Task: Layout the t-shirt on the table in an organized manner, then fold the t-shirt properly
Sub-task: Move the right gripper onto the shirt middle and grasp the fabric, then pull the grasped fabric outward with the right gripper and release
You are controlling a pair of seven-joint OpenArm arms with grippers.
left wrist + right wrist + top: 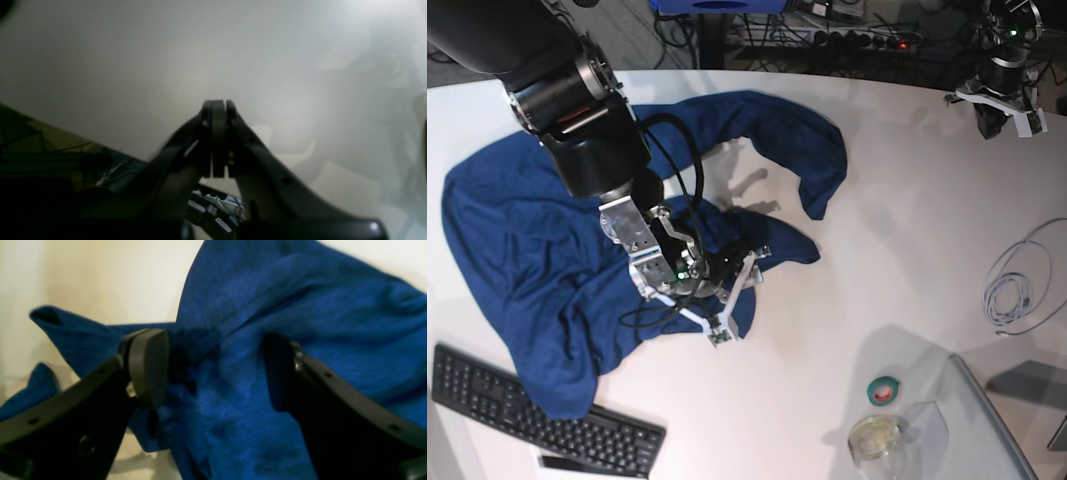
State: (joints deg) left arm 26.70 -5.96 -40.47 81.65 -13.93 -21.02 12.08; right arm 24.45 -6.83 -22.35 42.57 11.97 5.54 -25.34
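Centre-left of base view: part of t-shirt (517, 250) hidden under arm. Bottom left: keyboard (537, 410) cut by edge. Left wrist view blurred.

Plain deep-blue t-shirt (517, 250) on a white table (897, 220), black keyboard (537, 410), green-and-red tape roll (885, 391)

left end effector (218, 138): fingers pressed together, empty | over white table (133, 66)
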